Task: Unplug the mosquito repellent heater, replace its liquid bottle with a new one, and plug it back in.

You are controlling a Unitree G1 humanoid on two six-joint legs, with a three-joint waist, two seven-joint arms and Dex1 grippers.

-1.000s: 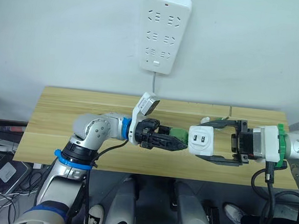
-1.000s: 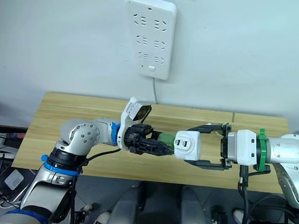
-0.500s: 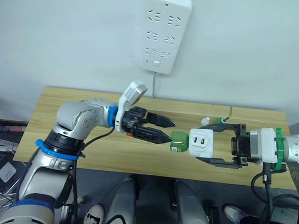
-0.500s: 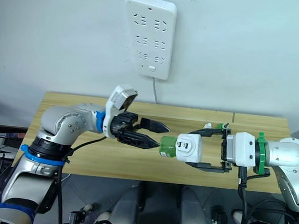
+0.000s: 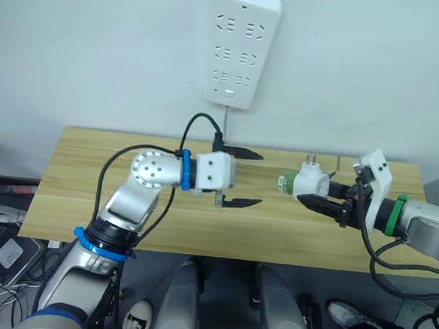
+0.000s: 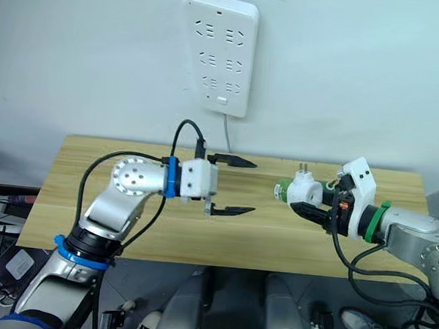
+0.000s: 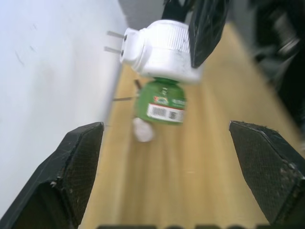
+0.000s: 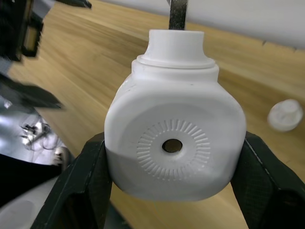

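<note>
White wall with a power strip [image 5: 241, 45] rises behind your wooden desk [image 5: 89, 200]; a second ago your left gripper [image 5: 237, 178] was closed on the green bottle [image 5: 285, 183] at the white heater [image 5: 309, 182], but now it has pulled back toward the middle of the desk with its fingers wide apart and holding nothing. Your right gripper [image 5: 324, 204] still squeezes the heater, now turned and lowered near the desk's back right edge, with the bottle still in it. Your left wrist view shows the bottle's label and a small white cap [image 7: 142, 129] on the desk, while your right wrist view shows the heater's round vent hole.
</note>
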